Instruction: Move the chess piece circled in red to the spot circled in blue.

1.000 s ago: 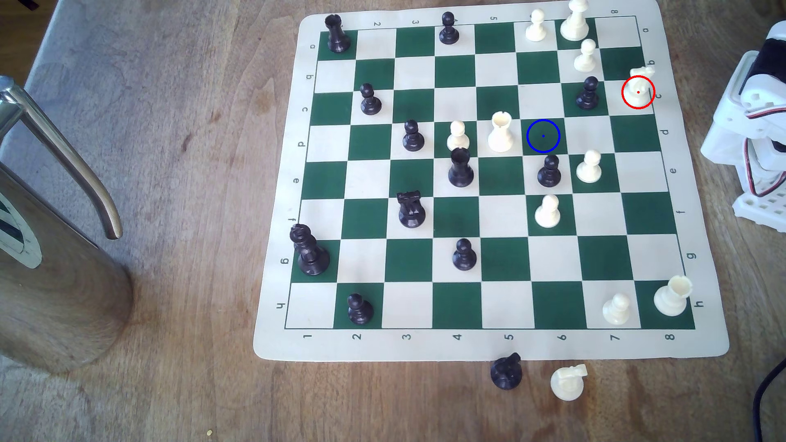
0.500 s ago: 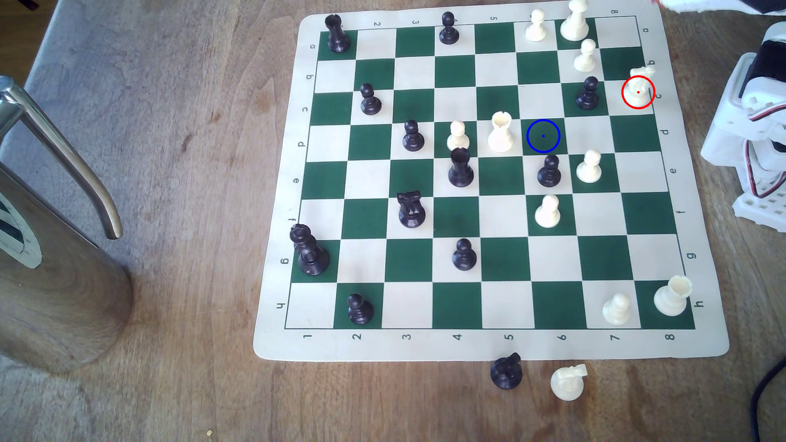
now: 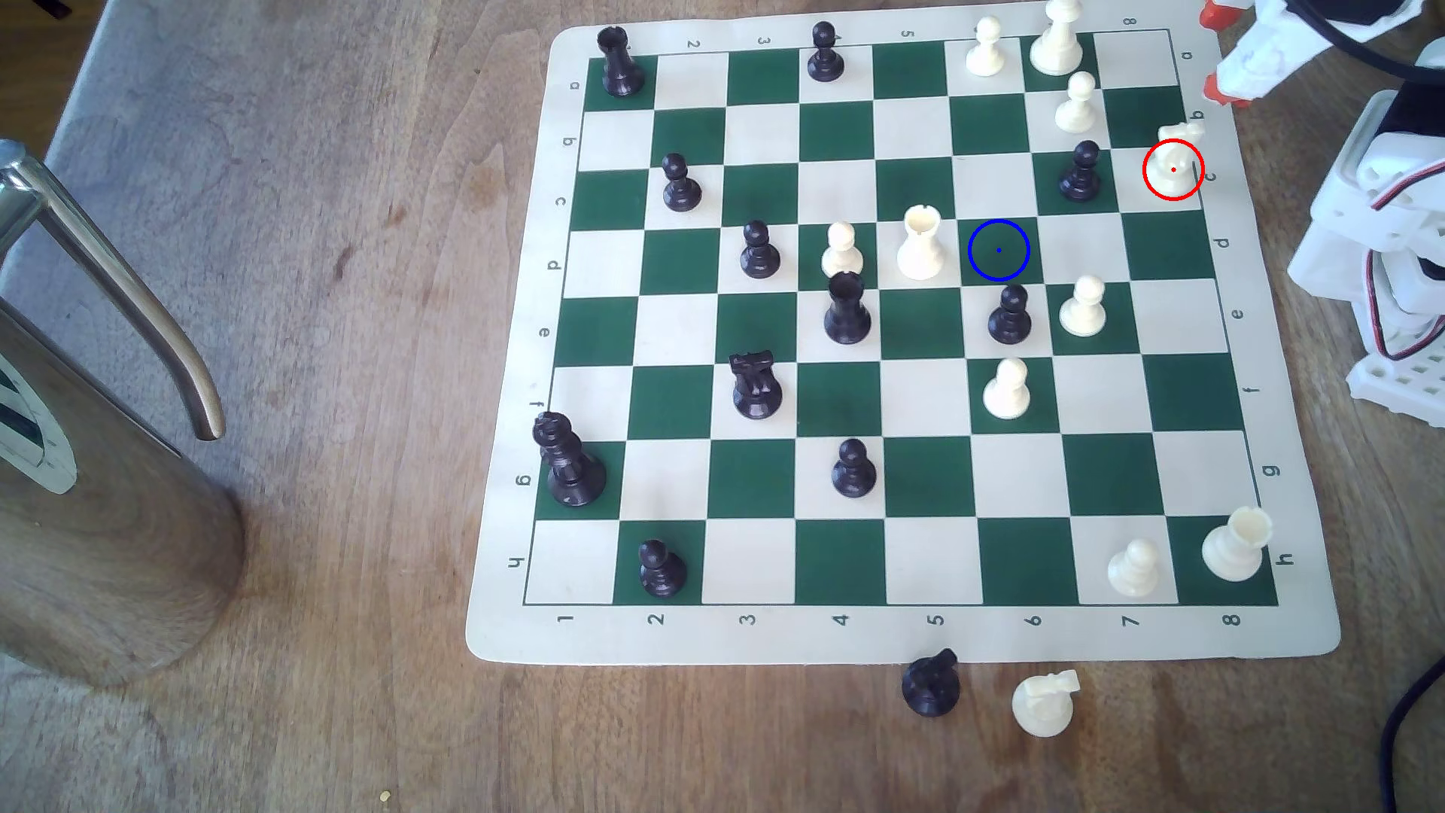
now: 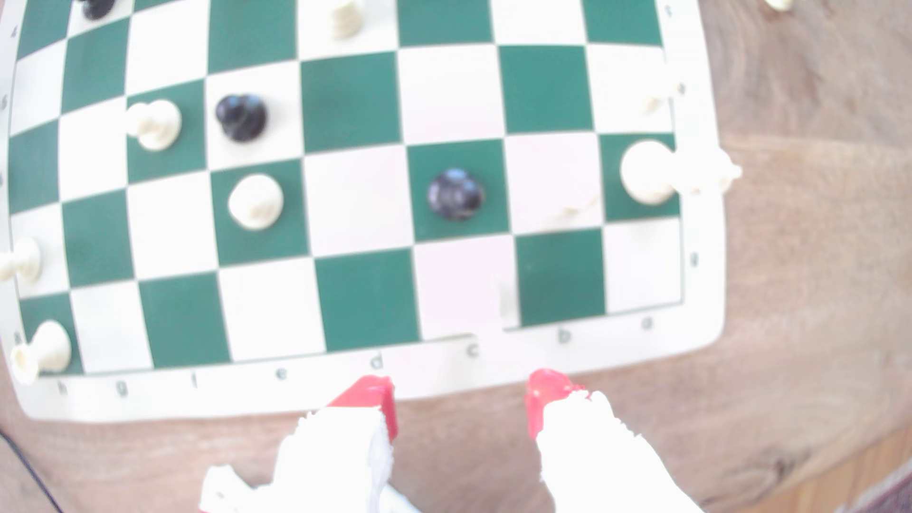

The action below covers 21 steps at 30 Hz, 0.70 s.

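While the claw (image 3: 1213,53) gapes, knight (image 3: 1175,160) (red-ringed) stands.

We see a white plastic arm (image 3: 1392,234) built of blocky printed segments, with red and black wires looping along its side and a perforated white base (image 3: 1407,383). Our gripper (image 4: 461,399) has two white fingers, rough-edged in the wrist view, each capped with a bright red tip (image 4: 543,389).

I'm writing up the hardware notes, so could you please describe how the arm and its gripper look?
The gripper has two white plastic fingers capped with red tips. The arm is blocky white plastic with red and black cables running along it.
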Motion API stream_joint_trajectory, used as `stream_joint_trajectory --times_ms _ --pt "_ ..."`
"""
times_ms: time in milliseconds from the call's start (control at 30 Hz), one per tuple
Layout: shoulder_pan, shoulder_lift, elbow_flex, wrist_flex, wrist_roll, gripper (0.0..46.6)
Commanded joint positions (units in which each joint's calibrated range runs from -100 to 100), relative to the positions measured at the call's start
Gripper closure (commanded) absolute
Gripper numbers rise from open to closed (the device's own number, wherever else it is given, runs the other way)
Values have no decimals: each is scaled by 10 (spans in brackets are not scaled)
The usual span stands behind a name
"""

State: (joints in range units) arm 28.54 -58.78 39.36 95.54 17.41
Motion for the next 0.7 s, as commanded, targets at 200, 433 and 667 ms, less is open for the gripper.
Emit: stream_joint_trajectory --times_ms 200,433,667 --pt "36 157 -67 -10 24 310" --pt "55 202 -18 -60 28 318" --pt "61 224 37 -117 31 318"
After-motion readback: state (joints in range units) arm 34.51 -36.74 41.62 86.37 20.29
